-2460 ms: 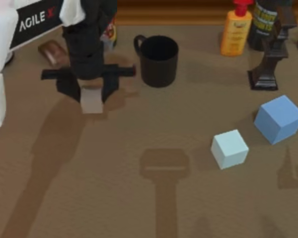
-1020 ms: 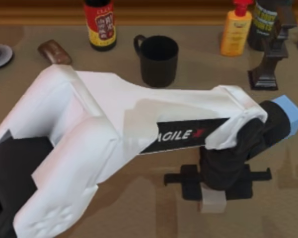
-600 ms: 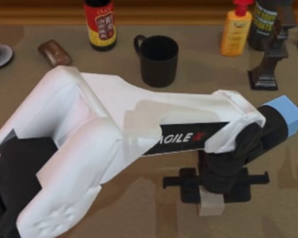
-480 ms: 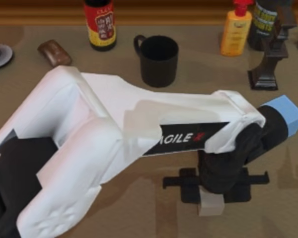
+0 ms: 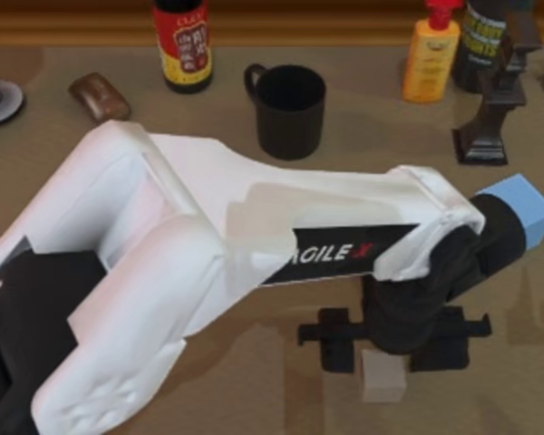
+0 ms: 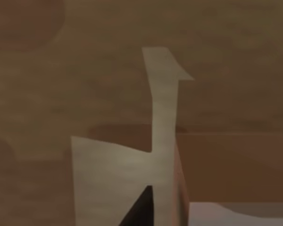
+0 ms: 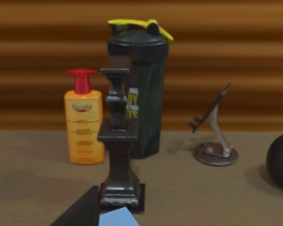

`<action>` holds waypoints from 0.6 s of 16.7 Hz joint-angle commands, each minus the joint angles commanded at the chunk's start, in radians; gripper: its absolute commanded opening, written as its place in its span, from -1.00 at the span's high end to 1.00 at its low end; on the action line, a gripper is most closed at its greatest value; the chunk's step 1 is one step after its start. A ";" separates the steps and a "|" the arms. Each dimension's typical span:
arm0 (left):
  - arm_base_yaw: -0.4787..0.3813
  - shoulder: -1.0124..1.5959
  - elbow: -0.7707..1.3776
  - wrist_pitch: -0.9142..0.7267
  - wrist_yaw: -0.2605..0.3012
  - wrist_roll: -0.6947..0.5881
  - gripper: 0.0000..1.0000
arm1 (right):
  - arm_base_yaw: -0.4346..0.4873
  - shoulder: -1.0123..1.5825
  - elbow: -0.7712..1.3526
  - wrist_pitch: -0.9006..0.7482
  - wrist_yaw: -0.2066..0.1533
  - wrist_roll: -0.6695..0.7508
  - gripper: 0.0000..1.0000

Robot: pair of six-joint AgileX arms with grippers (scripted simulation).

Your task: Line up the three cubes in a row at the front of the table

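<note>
Spreading since a moment ago, the left pincer (image 5: 383, 337) is releasing the beige cube (image 5: 383, 377) at the table's (image 5: 254, 399) front. Blue cube (image 5: 526, 204) is waiting behind; the mint one is hidden. Right arm is out of sight.

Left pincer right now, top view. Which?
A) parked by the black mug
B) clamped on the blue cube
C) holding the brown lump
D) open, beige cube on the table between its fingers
D: the left pincer stands open at the front of the table, with the beige cube between its spread fingers.
</note>
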 joint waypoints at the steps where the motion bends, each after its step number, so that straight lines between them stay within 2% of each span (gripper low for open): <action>1: 0.000 0.000 0.000 0.000 0.000 0.000 -0.96 | 0.000 0.000 0.000 0.000 0.000 0.000 -1.00; 10: 0.002 -0.001 0.000 0.000 0.000 0.000 -1.00 | 0.000 0.000 0.000 0.000 0.000 0.000 -1.00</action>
